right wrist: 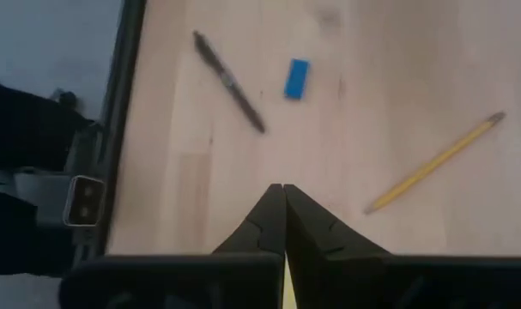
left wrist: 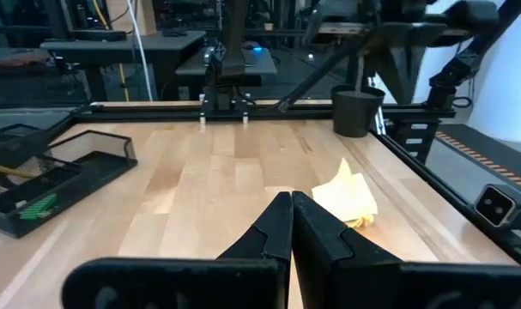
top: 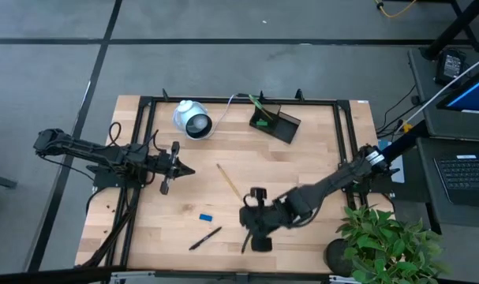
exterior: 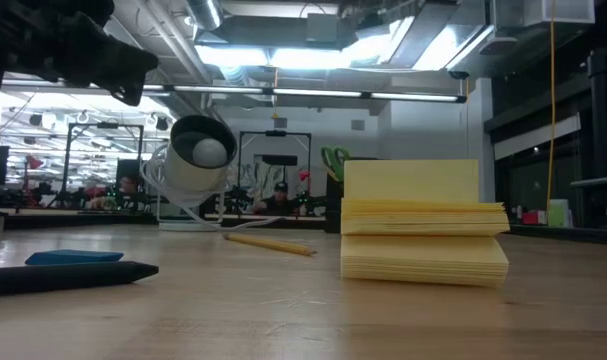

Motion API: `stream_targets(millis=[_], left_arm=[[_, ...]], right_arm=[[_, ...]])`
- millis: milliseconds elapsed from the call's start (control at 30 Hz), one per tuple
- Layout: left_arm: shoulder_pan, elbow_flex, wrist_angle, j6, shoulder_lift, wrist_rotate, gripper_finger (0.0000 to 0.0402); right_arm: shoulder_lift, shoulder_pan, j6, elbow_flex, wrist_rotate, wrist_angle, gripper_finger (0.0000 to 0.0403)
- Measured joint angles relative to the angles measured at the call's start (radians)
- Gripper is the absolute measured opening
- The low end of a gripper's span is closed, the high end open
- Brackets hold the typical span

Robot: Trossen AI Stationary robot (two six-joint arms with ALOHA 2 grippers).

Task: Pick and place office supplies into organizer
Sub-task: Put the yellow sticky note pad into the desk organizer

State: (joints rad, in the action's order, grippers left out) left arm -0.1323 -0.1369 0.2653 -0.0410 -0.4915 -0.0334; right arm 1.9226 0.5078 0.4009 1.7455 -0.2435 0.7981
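The yellow sticky-note pad [exterior: 423, 255] lies flat on the table near its front edge, its top sheets bent up; the right arm hides it in the high view. My right gripper [top: 245, 218] hangs shut above that spot, tilted down. A black pen [right wrist: 230, 81], a blue eraser [right wrist: 297, 77] and a pencil [right wrist: 436, 163] lie on the wood ahead of it. The black organizer [top: 275, 123] stands at the far middle with the green-handled scissors [top: 260, 120] in it. My left gripper [top: 190, 169] waits shut and level at the left. My right gripper shows a thin yellow strip [right wrist: 286, 287] in the slit between its shut fingers. I cannot tell whether this is a sheet caught there or the pad seen on the table below. No gripper is on the pad in the low view.
A white round device [top: 193, 120] with a cable stands left of the organizer. A black frame [top: 144, 126] runs along the table's left, far and right sides. A potted plant [top: 389, 244] crowds the near right corner. Bare wood lies between the pencil and the organizer.
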Motion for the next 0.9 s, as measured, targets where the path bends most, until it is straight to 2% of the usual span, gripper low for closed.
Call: stream_targets(millis=[267, 467, 600, 900], left_arm=[[-0.036, 0.000, 0.000, -0.002, 0.000, -0.002, 0.0002], [-0.057, 0.000, 0.000, -0.007, 0.000, -0.003, 0.0002], [-0.057, 0.000, 0.000, -0.007, 0.000, -0.005, 0.0002], [-0.057, 0.000, 0.000, 0.000, 0.000, -0.005, 0.0002]], right_arm=[[0.218, 0.038, 0.072, 0.305, 0.001, 0.301, 0.0000], [0.351, 0.083, 0.070, 0.534, 0.002, 0.415, 0.0000], [0.398, 0.109, 0.092, 0.593, 0.000, 0.428, 0.0000], [0.464, 0.129, 0.121, 0.594, -0.038, 0.485, 0.0008]])
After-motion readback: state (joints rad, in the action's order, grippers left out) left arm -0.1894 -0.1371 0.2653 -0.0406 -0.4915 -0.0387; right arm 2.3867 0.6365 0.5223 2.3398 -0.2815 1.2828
